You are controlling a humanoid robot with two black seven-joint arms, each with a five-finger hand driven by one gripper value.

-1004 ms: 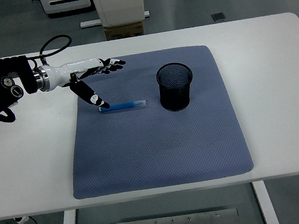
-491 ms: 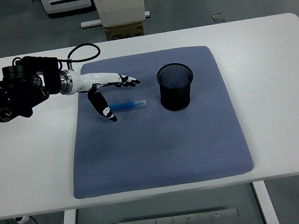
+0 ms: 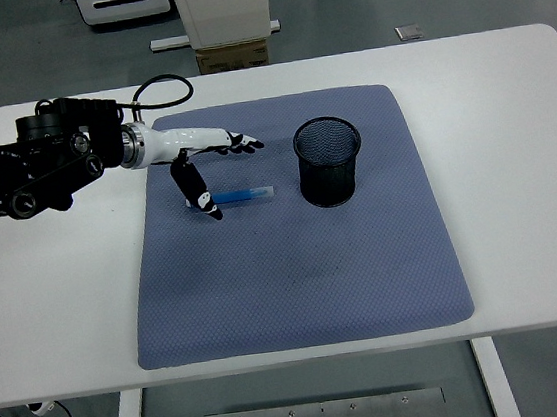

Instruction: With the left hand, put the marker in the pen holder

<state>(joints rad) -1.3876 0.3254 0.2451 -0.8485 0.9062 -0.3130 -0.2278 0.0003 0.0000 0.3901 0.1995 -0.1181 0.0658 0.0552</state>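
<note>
Now reaching: left hand [image 3: 211, 166], fingers spread, straddles the marker [image 3: 238, 195]; next, pinch it, carry to holder [image 3: 328, 160].

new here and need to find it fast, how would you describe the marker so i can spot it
Look at the blue-grey mat covering the middle of the white table. On its upper left part, left of the black mesh pen holder, the marker lies flat under the left hand. It is the only bright blue, slim stick there.
</note>
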